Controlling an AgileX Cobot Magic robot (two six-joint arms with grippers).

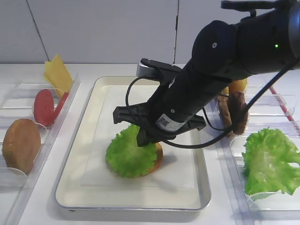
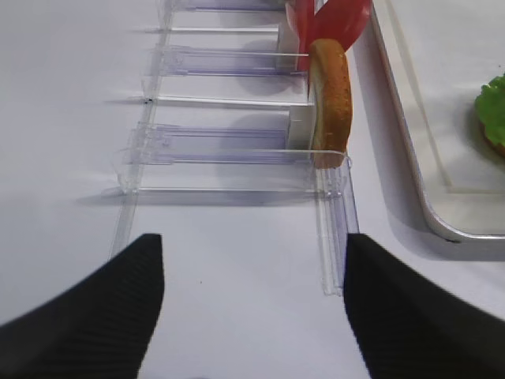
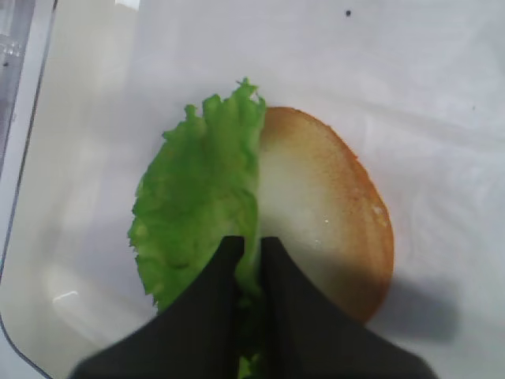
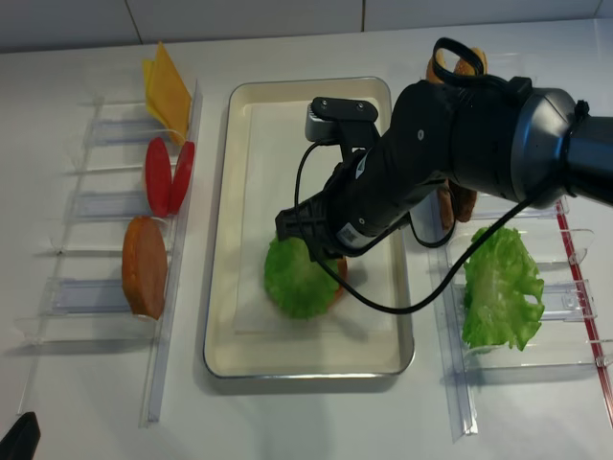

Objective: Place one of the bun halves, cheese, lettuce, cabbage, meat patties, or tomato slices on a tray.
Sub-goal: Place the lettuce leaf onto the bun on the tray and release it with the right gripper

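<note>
- The right gripper [image 3: 251, 260] is down over the tray [image 1: 84, 154], its jaws pinched together on the edge of the lettuce [image 3: 197, 205]; the wrist view shows a strip of green leaf caught between the two dark fingers [image 3: 213, 300].
- The lettuce lies over a bun half [image 3: 331, 213] on the tray's white liner. In the wrist view it covers only the left part of the bun's pale toasted face. In the high view the leaf hides nearly all of the bun, so only a brown sliver shows at the right.
- The right arm [image 1: 220, 61] blocks the back right of the tray in both high views, but a fingertip shows against the lettuce in the exterior one.
- The left gripper [image 2: 252, 308] hovers over the bare bench [image 2: 71, 118] beside the clear plastic holders [image 2: 213, 146]; its jaws stand wide apart with nothing between them. Only a dark tip of it shows at the bottom left corner of the overhead view.
- In the left holders stand the cheese [image 1: 57, 72], the tomato slices [image 1: 44, 107] and another bun half [image 1: 19, 144], all on edge. How many cheese slices there are cannot be made out.
- On the right, the meat patties [image 1: 234, 112] are partly hidden behind the arm. Nearer the front lies a larger green leaf [image 1: 269, 161].
</note>
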